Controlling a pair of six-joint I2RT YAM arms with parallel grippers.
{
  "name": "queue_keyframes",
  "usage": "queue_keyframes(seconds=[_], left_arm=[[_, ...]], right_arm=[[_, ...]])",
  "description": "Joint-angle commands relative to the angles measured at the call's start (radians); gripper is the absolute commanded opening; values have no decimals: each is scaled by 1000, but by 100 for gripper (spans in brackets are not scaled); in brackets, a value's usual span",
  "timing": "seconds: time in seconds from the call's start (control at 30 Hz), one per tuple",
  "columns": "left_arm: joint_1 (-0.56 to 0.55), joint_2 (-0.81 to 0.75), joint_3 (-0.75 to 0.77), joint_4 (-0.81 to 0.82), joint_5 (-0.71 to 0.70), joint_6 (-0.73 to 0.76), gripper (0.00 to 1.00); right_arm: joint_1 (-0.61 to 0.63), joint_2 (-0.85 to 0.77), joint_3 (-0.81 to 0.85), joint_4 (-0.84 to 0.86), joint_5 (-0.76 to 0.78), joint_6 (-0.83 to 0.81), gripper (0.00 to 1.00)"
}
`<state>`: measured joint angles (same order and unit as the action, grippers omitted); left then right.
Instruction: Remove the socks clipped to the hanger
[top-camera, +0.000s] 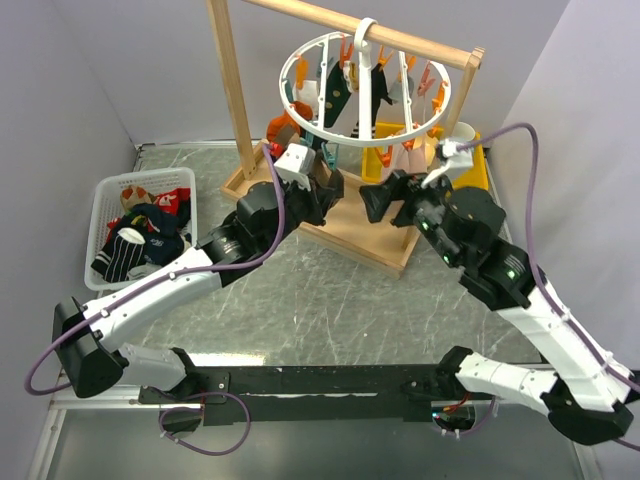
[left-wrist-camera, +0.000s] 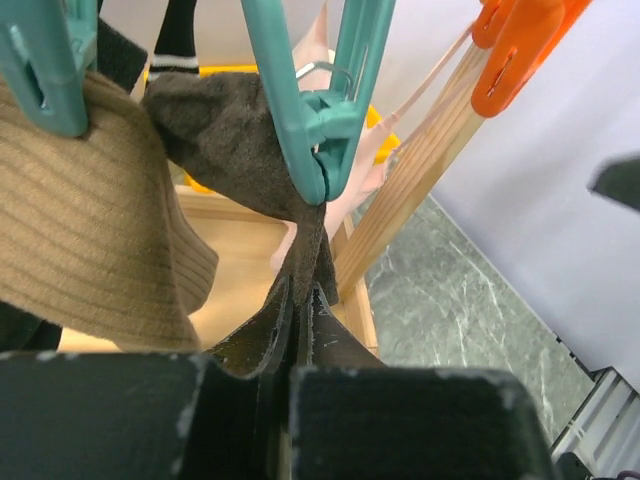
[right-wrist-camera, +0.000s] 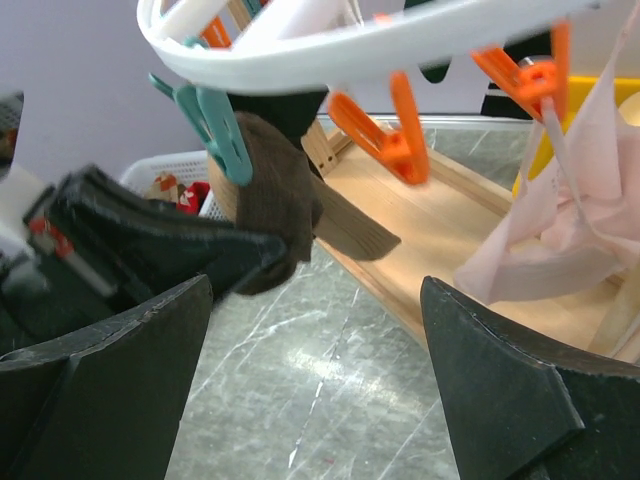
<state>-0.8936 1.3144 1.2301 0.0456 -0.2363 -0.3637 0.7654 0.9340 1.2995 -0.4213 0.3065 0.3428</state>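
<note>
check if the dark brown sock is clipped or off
Clipped: teal clothespin bites dark brown sock; left gripper pinches its lower end.

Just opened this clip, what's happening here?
The left gripper is shut on the bottom of a dark brown sock that a teal clothespin holds to the hanger. The right gripper hangs open beside it, holding nothing. Other socks already lie in the white basket.

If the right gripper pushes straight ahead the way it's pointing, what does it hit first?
Probably the brown sock pinched by the left gripper, hanging from a teal clothespin; depth is unclear.
</note>
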Motion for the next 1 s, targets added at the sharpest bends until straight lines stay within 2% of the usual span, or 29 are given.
queue_keyframes(seconds=[0.0,0.2,0.67,0.97], left_arm=[[-4,-47,-18,43,3,-21,2],[-4,-41,8,36,12,-23,3],[-13,16,103,25,40,0,1],[-62,23,108,34,9,9,1]], right_arm=[[-2,100,116,-5,-1,-4,90],[12,169,185,30,-27,16,82],[52,342,351,21,40,21,79],[60,362,336,67,69,39,79]])
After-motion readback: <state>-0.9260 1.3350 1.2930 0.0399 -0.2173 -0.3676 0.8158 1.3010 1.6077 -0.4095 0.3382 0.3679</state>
